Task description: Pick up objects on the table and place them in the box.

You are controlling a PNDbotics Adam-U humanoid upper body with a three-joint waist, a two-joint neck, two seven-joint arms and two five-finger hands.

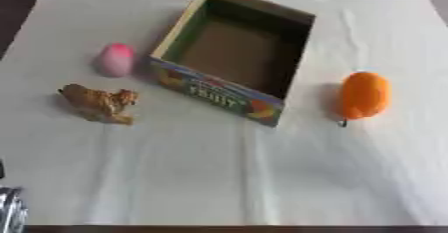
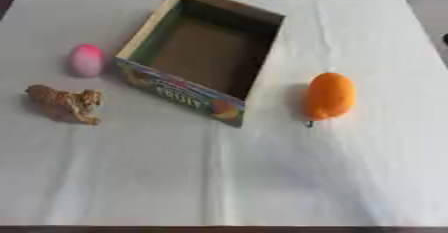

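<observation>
Box [image 1: 234,57] at counter [image 1: 219,177] centre, empty; orange fruit [image 1: 363,95] at 3 o'clock, upright long axis; pink egg [image 1: 115,59] and toy lion [image 1: 99,102] at 9 o'clock. Silver bit at lower left corner, maybe left arm; hand state: cannot tell; right hand unseen.

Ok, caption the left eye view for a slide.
Open box on table, pink egg, toy lion left, orange pepper right.
</observation>
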